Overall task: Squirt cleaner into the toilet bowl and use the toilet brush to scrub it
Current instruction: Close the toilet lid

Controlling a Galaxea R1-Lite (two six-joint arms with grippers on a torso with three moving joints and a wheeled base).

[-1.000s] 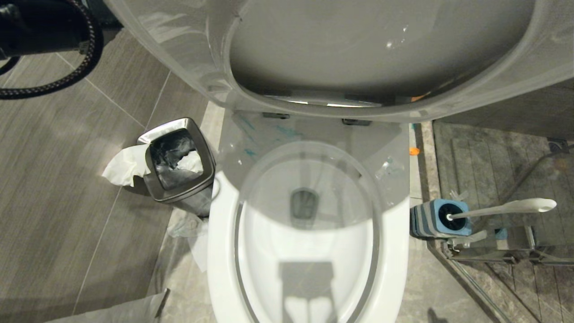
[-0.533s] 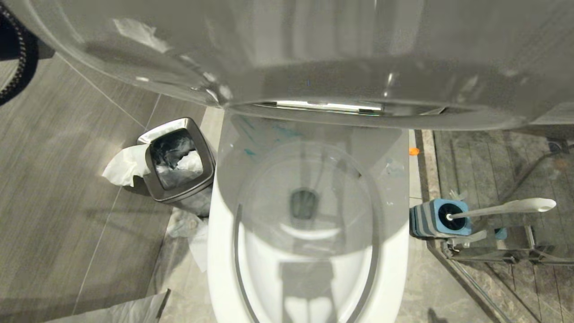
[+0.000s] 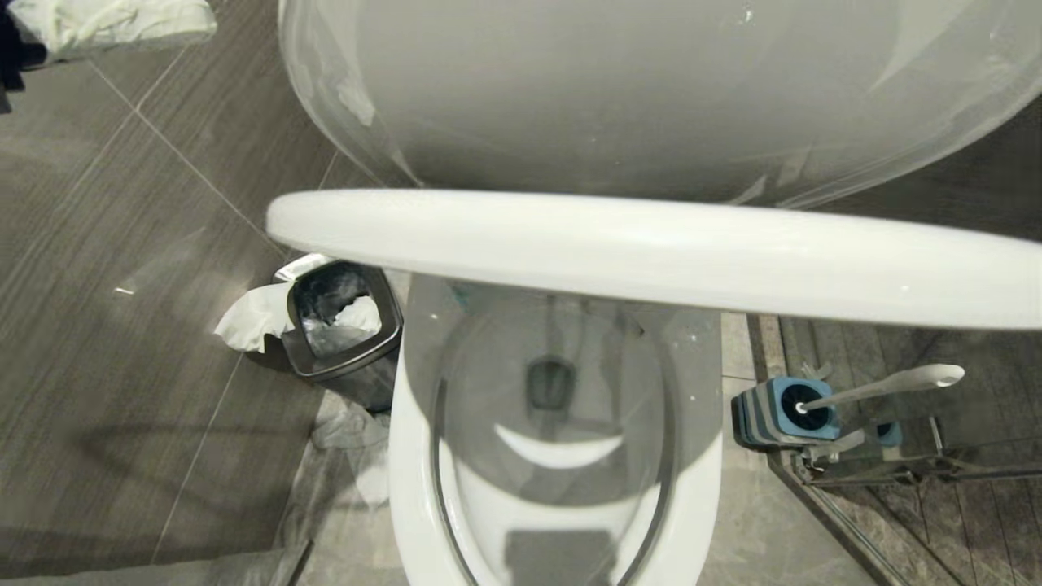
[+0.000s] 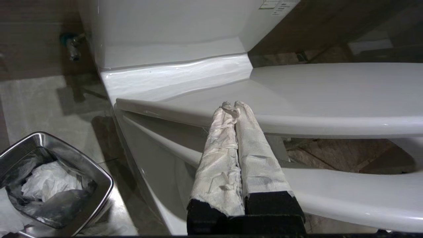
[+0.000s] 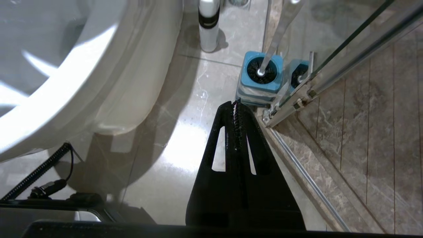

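Note:
The white toilet bowl [image 3: 415, 456] stands open below me, its basin in shadow. Its seat ring [image 3: 651, 252] hangs partway down over it, edge-on in the head view. In the left wrist view my left gripper [image 4: 233, 105], wrapped in white paper, is shut and empty, its tips at the side edge of the lid [image 4: 330, 96], above the seat [image 4: 347, 195]. The toilet brush handle [image 3: 887, 382] leans out of its blue holder [image 3: 781, 411] to the right of the bowl. My right gripper [image 5: 236, 103] is shut and empty, low over the floor just short of the holder [image 5: 261, 74]. The cleaner is in the right wrist view.
A steel bin [image 3: 346, 325] stuffed with white paper stands left of the bowl, also in the left wrist view [image 4: 49, 185]. A glass shower door on a metal rail [image 5: 330, 66] runs right behind the brush holder. A white bottle [image 5: 209, 26] stands on the floor by the bowl's base.
The seat ring has swung down from upright to partway down over the bowl. The head view has shifted, and the left arm's cable has left its upper left corner. Brush and bin have kept still.

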